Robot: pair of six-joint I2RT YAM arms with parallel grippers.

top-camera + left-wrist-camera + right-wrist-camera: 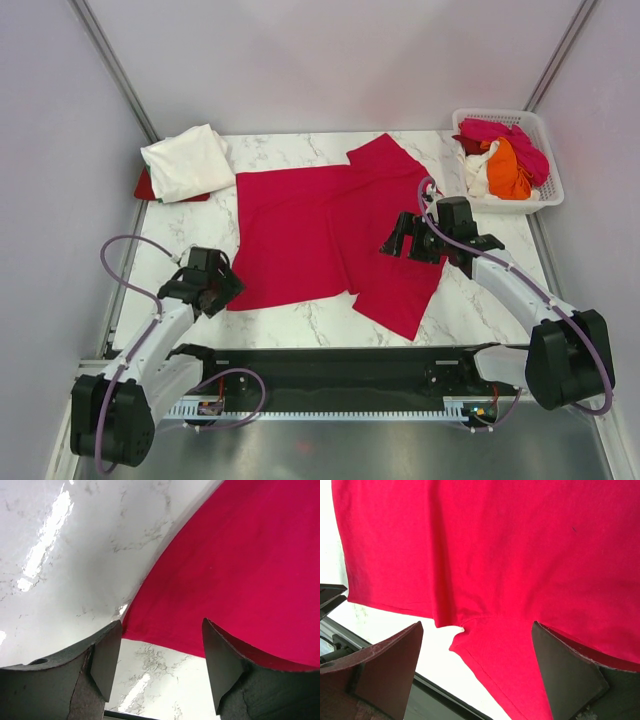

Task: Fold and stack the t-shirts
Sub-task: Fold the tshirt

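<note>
Lying spread flat mid-counter (300,322), the red shirt (300,225) has its 7 o'clock hem corner under the left hand (214,288), which is released, fingers wide apart. The right hand (402,240), likewise released, hovers over the sleeve seam at 4 o'clock. A folded cream shirt (187,160) sits at 10 o'clock. Pink and orange shirts (508,160) fill the basket (552,192) at 2 o'clock.

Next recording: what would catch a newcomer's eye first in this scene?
A large red t-shirt lies spread across the middle of the marble table. Both grippers are open, the left gripper at its near left corner, the right gripper where a sleeve joins. A folded cream t-shirt sits far left, a white basket of bright clothes far right.
</note>
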